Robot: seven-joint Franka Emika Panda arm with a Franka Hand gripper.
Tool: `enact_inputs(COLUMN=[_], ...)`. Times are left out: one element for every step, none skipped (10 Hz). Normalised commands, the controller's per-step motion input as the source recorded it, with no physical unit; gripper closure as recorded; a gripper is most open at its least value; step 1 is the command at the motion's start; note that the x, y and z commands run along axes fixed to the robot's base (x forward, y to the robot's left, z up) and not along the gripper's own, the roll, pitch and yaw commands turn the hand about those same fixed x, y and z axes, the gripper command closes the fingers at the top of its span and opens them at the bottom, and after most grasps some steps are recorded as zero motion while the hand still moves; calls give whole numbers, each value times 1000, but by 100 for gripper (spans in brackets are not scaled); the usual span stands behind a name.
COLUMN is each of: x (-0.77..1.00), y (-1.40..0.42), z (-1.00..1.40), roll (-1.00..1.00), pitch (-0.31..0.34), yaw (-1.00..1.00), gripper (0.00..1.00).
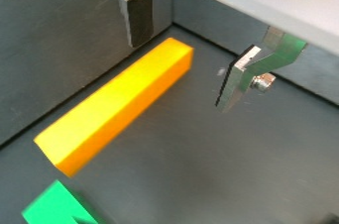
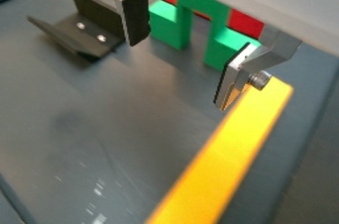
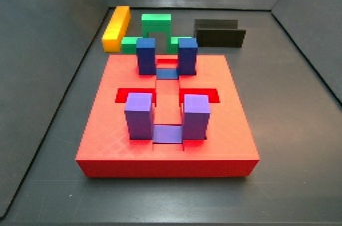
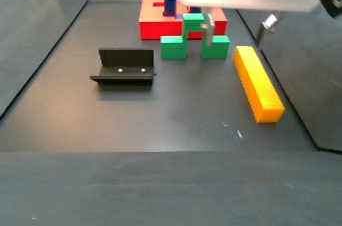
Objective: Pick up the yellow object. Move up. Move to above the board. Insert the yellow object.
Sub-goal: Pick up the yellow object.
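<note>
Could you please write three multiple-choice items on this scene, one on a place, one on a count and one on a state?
1. Where does the yellow object lie?
A. on the floor
B. in the board's channel
C. on the fixture

2. How many purple posts stand on the board?
A. two
B. five
C. none

3. How is the gripper?
A. shut on the yellow object
B. open, with nothing held
C. shut on the green block

Key: 1 A, a side view shows it flat on the dark floor. 2 A, a side view shows two at the near end. 3 B, a wrist view shows the fingers apart above the bar.
</note>
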Motion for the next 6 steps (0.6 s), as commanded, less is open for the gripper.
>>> enact_inputs(x=[-471,-414,-374,-280,-234,-237], y=[-29,-46,-31,-49,-17,0], z=[-254,-203,-183,-174,-137,-186], roll=[-24,-31,-36,0,20,26], pitch=[-159,-140,-141,-107,-67,-67], yaw=[0,3,74,129,137,0], gripper=[0,0,0,0,0,0])
